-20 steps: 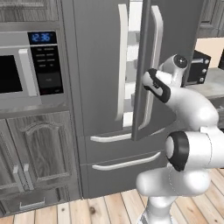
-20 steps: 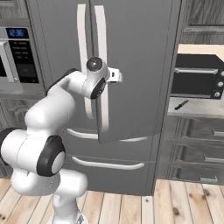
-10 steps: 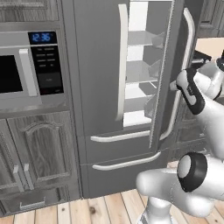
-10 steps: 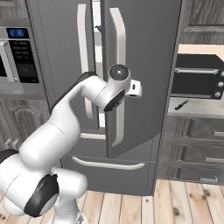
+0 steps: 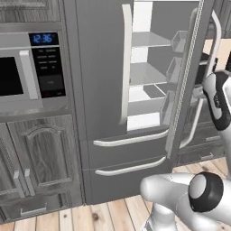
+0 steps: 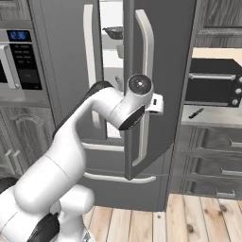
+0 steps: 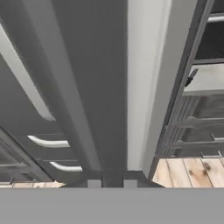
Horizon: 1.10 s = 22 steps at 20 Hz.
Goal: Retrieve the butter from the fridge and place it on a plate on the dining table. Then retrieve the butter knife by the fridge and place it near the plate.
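The dark grey fridge [image 5: 99,90] has its right door [image 6: 160,56] swung well open, showing white shelves [image 5: 149,40] and door bins [image 5: 178,43]. My gripper [image 6: 158,105] sits against the outer face of that door, right beside its pale curved handle [image 6: 147,61]. In the hand view my gripper [image 7: 112,183] is partly open, the fingertips apart with a gap between them, facing the door's surface. The butter knife [image 6: 195,113] lies on the worktop right of the fridge, and appears as the dark butter knife [image 7: 190,78] in the hand view. The butter, the plate and the dining table are out of view.
A microwave [image 5: 27,67] is built into dark wooden cabinets left of the fridge. A black toaster oven [image 6: 215,87] stands on the worktop above dark drawers [image 6: 208,160]. A dark bowl [image 6: 113,32] sits on a fridge shelf. The open door juts out over the wooden floor [image 6: 189,222].
The right fridge door has swung much further open, and my arm has moved right and outward with it. The jaws stand apart.
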Tool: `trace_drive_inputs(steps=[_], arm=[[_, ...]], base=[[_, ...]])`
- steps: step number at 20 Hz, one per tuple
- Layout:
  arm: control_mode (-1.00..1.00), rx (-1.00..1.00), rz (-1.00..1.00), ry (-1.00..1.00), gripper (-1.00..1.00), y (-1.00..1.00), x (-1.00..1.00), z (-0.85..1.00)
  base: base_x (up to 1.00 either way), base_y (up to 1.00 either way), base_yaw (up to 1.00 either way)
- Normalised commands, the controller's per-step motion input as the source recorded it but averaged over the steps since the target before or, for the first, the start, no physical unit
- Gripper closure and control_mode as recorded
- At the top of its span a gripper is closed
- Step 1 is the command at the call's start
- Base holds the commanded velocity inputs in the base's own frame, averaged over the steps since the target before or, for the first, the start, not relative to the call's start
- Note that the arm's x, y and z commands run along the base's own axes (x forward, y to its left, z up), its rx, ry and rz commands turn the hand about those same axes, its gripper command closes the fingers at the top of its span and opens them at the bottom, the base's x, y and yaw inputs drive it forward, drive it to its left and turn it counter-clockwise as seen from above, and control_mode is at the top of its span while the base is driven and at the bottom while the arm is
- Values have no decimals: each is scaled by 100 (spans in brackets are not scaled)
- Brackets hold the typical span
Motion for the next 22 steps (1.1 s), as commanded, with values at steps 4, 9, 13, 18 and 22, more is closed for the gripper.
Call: trace_drive_inputs(steps=[4,9,13,18,22], arm=[[-100,-5,0,-4,-100,6,-30,16],[-100,-24,-7,-1,-100,44,-23,34],[-100,-46,-16,6,-100,46,0,5],[-100,-47,-11,24,-100,82,21,0],[-100,-28,-6,28,-100,66,48,0]], base=[[0,0,0],[0,0,0],[0,0,0],[0,0,0],[0,0,0]])
